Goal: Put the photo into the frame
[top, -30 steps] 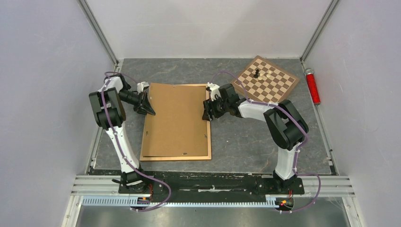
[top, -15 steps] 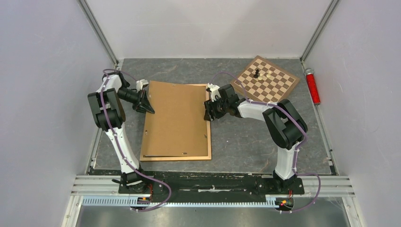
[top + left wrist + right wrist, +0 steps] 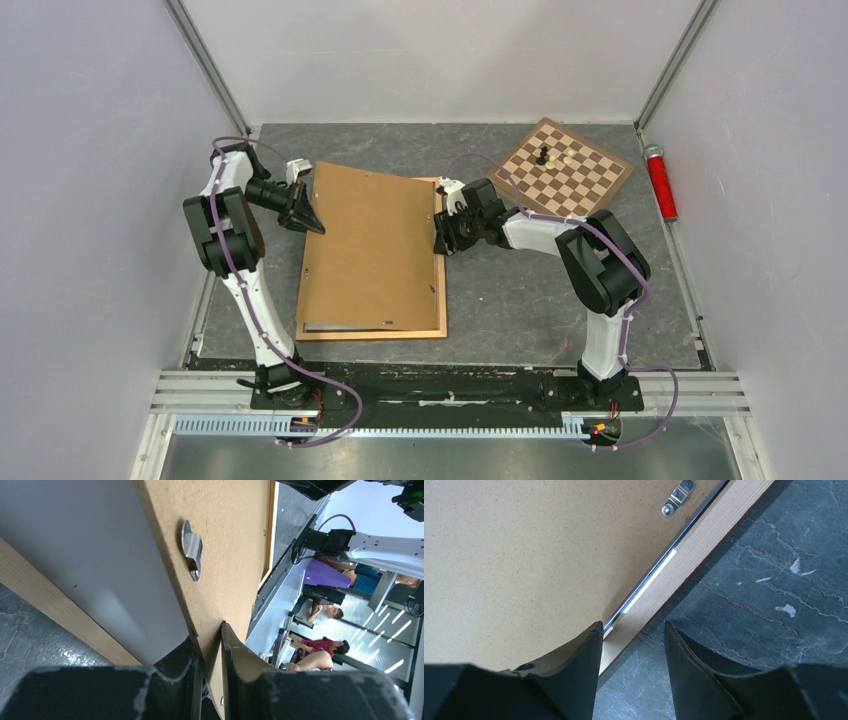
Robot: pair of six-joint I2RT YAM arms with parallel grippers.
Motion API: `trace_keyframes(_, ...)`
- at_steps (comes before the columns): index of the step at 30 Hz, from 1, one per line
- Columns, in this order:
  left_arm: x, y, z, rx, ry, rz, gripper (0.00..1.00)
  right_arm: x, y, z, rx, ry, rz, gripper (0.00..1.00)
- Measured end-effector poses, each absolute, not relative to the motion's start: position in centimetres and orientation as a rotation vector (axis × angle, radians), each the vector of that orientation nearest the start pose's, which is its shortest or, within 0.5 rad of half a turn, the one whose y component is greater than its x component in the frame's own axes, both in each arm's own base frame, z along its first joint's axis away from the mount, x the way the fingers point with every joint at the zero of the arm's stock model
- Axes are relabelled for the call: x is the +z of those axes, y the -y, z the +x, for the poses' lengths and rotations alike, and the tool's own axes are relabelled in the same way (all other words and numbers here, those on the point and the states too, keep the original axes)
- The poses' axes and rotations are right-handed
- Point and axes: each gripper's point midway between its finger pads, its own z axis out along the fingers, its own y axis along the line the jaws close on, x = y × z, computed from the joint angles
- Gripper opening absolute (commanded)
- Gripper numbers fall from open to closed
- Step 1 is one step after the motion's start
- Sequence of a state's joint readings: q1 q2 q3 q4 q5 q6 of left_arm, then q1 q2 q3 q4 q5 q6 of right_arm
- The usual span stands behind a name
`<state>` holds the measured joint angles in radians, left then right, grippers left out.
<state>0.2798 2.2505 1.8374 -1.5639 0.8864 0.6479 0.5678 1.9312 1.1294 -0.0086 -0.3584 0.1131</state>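
Board higher between left fingers (frame below)

Right tool, fingers spread, straddles the frame rail: one tip over the backing board edge, the other above the dark counter. Metal clip sits on the board up top.

a robot test cell in a lab

we see a boxed-in cell: plain white panels on three sides, held by aluminium posts, around a grey stone-look worktop. a left arm and a right arm, with trailing cables, are bolted to a metal rail at its near edge. the left wrist view catches seated people in an open room beyond.
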Motion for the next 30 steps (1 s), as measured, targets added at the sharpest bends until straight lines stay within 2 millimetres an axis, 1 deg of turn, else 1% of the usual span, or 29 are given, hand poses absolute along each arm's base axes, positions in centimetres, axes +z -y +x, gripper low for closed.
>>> trace_keyframes(7,10.6,3.1,34.6,-1.468,-2.682,0.231,0.02,2.6,-30.3,35.2,0.740,-2.335,-0.725,0.50)
trace_keyframes(14,11.3,3.4,34.7,-1.537,-2.629,0.171,0.02,2.6,-30.2,35.3,0.737,-2.332,-0.731,0.49)
trace_keyframes(30,12.3,3.3,34.9,-1.650,-2.511,0.029,0.02,2.7,-30.3,35.3,0.738,-2.330,-0.730,0.48)
